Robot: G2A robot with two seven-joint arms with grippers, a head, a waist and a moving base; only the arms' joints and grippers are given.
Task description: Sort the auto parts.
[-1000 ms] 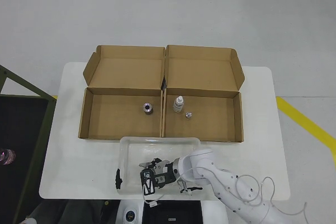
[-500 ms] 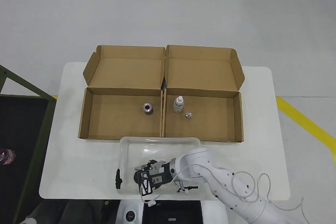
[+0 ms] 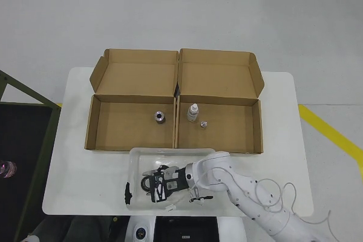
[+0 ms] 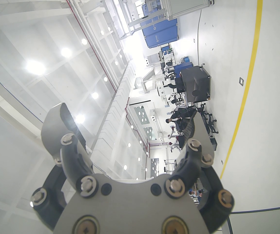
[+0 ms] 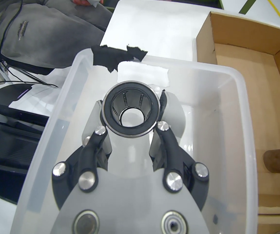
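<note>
I have the bearing (image 5: 131,130) pinched across its black-rimmed barrel in the right gripper (image 5: 133,104), the jaws drawn in to the barrel's width. It sits within the outline of the clear bin (image 3: 175,158), lower middle of the top view; I can't tell whether it is off the floor. From the wrist I look straight through its bore, so I judge its long axis runs across the fingers, which point toward frame left in the top view. The next move turns on the boxes. Both lie up-frame of the bin, the left box (image 3: 118,130) almost straight up from the gripper, the right box (image 3: 236,130) up and to the right. I count one bearing in hand, one bin and two boxes. There is one metal sleeve (image 3: 160,117) in the left box, with one white bottle (image 3: 193,111) and one small metal part (image 3: 202,125) in the right. The left gripper (image 4: 125,122) is spread wide, grips nothing and is aimed across the hall, so the right arm is nearer.
</note>
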